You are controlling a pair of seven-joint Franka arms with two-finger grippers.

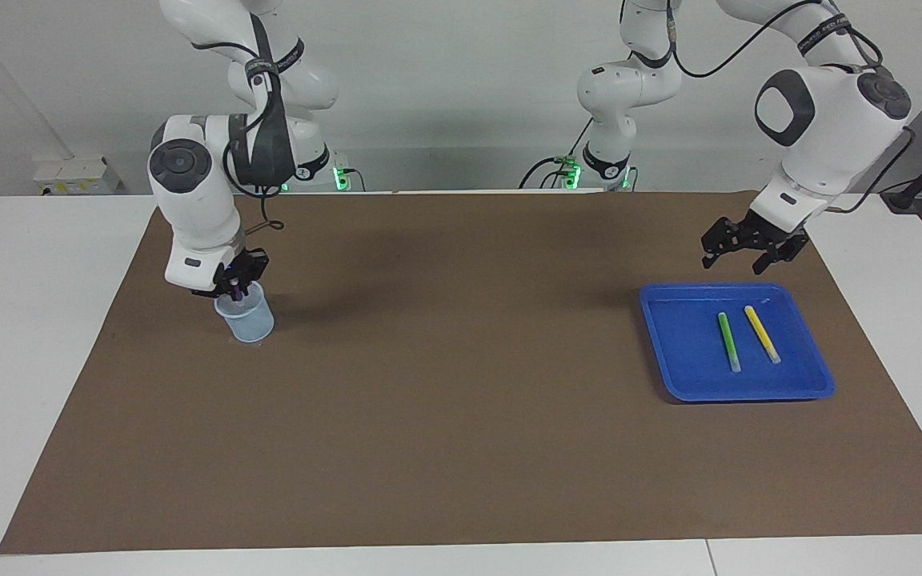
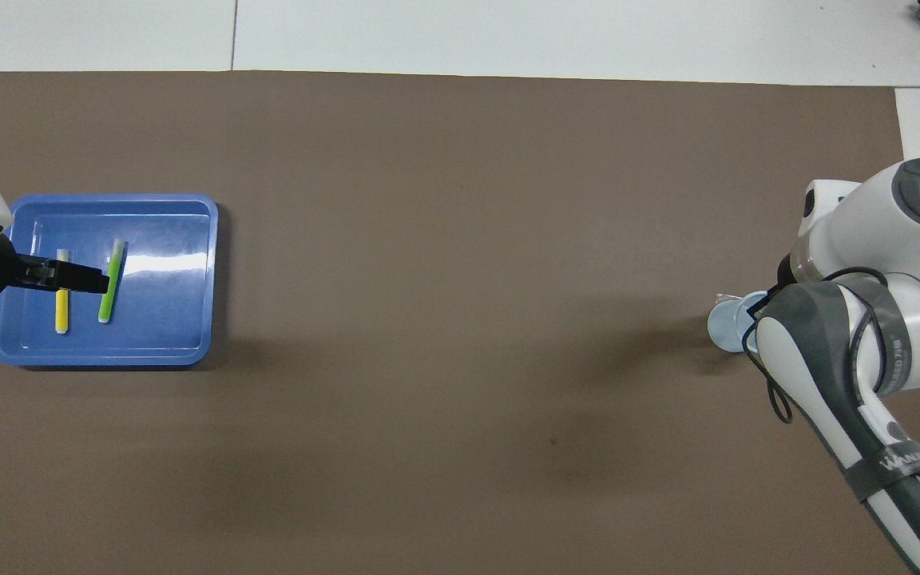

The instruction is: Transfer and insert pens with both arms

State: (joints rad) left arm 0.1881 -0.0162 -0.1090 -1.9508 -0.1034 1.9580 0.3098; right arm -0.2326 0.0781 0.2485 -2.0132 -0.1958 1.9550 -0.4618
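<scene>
My right gripper (image 1: 234, 280) is shut on the purple pen (image 1: 234, 287) and holds it upright, its lower end at the mouth of a pale blue cup (image 1: 246, 320). In the overhead view the right arm hides this gripper and part of the cup (image 2: 723, 329). The green pen (image 1: 728, 342) and yellow pen (image 1: 762, 334) lie side by side in a blue tray (image 1: 685, 336). My left gripper (image 1: 739, 254) hangs open and empty over the tray. From overhead the left gripper (image 2: 89, 279) covers part of the yellow pen (image 2: 62, 310) and touches the outline of the green pen (image 2: 109, 297).
A brown mat (image 1: 461, 416) covers most of the white table. The blue tray (image 2: 164, 303) sits toward the left arm's end and the cup toward the right arm's end, with bare mat between them.
</scene>
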